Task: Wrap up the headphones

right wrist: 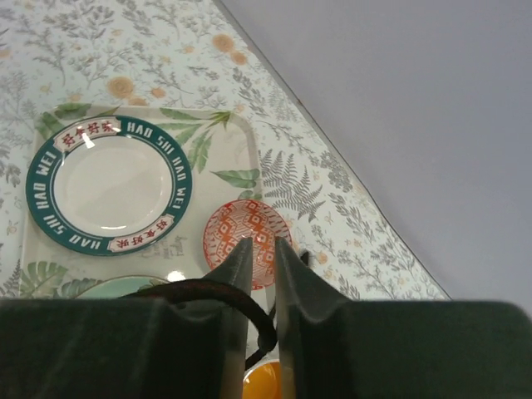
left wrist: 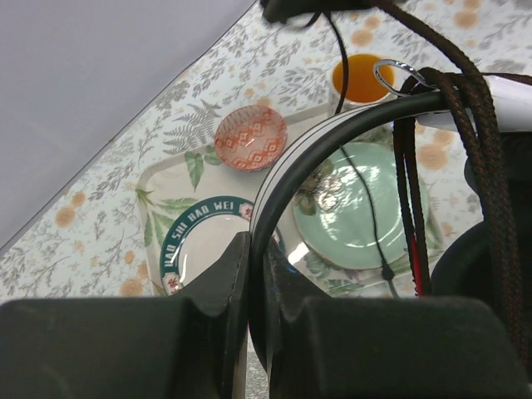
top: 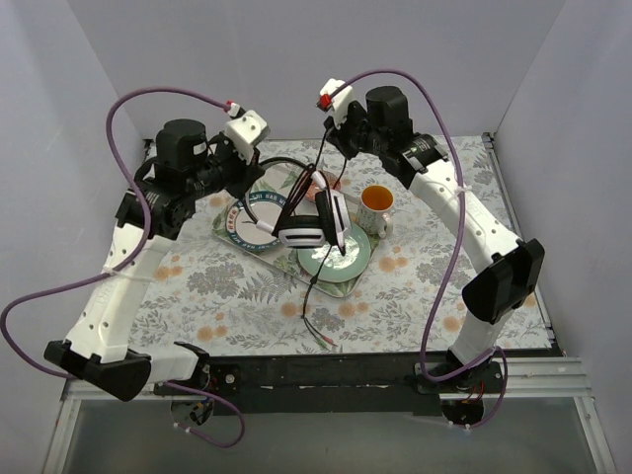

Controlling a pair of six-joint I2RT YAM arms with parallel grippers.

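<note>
The headphones (top: 318,223) hang above the tray, with white-and-black earcups and a thin black headband (left wrist: 332,133). My left gripper (top: 254,185) is shut on the headband, which runs between its jaws in the left wrist view (left wrist: 258,249). Braided black cable (left wrist: 475,133) is looped several times round the headphones near an earcup (left wrist: 515,96). The loose cable (top: 313,296) trails down to the table front. My right gripper (top: 334,148) is above the headphones, and in the right wrist view (right wrist: 263,245) its jaws are closed on a loop of the cable (right wrist: 208,291), with a narrow gap at the tips.
A leaf-patterned tray (top: 229,219) holds a white plate with a green rim (top: 245,212), a red patterned bowl (right wrist: 245,237) and a pale green plate (top: 346,265). A mug with an orange inside (top: 376,207) stands beside it. Grey walls close in on the left, the back and the right.
</note>
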